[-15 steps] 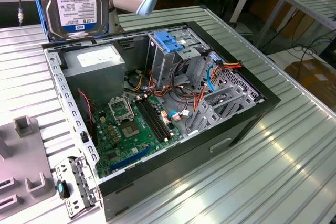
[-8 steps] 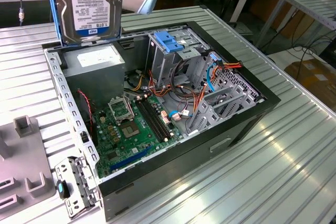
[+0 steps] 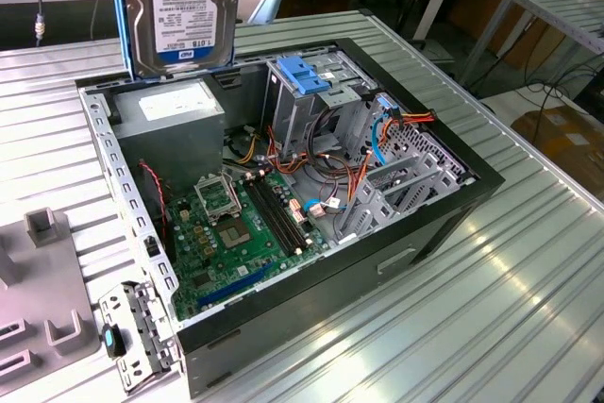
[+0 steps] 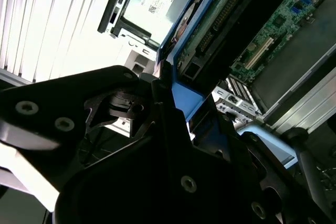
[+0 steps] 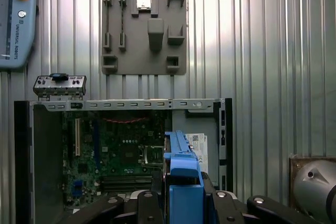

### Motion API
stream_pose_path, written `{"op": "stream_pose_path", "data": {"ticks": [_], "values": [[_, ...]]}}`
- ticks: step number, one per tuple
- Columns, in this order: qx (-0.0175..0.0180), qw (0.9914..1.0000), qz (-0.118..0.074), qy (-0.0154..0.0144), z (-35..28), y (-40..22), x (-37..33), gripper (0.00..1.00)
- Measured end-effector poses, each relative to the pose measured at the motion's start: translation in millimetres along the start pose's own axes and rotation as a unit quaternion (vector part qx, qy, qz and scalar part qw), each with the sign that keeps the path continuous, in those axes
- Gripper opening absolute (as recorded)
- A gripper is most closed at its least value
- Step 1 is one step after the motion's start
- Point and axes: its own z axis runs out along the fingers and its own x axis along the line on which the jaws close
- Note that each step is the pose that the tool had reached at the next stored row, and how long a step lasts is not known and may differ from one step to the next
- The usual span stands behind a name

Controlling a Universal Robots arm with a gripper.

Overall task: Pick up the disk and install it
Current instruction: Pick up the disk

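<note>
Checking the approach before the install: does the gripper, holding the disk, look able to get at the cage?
Probably yes. The gripper holds the disk upright above the open case, over the power supply. The cage stands just beside that, with nothing above it; the cables lie lower.

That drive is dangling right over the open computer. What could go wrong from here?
1. The disk hangs upright above the open case, held by the fingers. If it slipped, it would likely drop onto the power supply or the motherboard.
2. Loose cables crowd the drive cage with the light-blue latch. They could snag the disk or get pinched.
</note>
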Motion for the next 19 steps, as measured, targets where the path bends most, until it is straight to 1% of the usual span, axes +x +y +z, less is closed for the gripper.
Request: {"op": "stream_pose_path", "data": {"ticks": [3,6,8,12,13,14,17,19], "values": [[0.0000,1.00000,0.000,-0.0001,0.0,-1.3,0.0,0.37],[0.0000,1.00000,0.000,0.0000,0.2,-5.4,-0.1,0.37],[0.0000,1.00000,0.000,0.0000,0.3,-12.3,-0.2,0.37],[0.0000,1.00000,0.000,0.0000,0.4,-23.1,0.0,0.37],[0.0000,1.00000,0.000,0.0000,0.4,-25.0,0.5,0.37],[0.0000,1.00000,0.000,-0.0001,0.7,-28.5,2.4,0.37],[0.0000,1.00000,0.000,-0.0001,1.3,-33.3,7.0,0.37],[0.0000,1.00000,0.000,0.0000,1.6,-35.2,9.2,0.37]]}}
